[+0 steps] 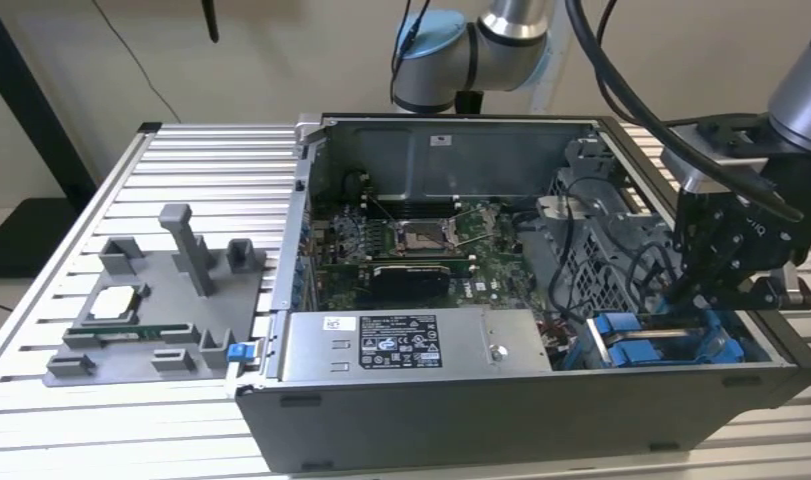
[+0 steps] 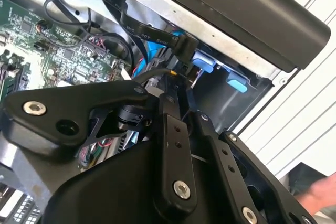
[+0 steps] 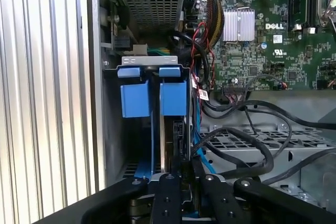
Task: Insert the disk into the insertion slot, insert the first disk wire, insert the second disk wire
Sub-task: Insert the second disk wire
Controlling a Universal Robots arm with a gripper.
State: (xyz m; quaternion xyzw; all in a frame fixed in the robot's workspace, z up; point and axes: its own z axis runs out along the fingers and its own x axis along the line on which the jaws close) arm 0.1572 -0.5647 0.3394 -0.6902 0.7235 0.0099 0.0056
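Closest to the lens, the gripper (image 3: 185, 174) is closed on the plug of a black disk wire (image 2: 155, 72), right at the end of the disk (image 3: 168, 142). That disk sits on edge inside the insertion slot (image 3: 112, 129), and its blue carrier tabs (image 3: 135, 98) fill the bay's mouth. In the exterior view the gripper (image 1: 683, 298) hangs at the four o'clock corner of the open computer case (image 1: 512, 420). A power-supply box (image 1: 405, 345) lies at six o'clock and the motherboard (image 1: 419, 250) at centre. A grey parts tray (image 1: 138, 300) rests at nine o'clock on the slatted table (image 1: 178, 160).
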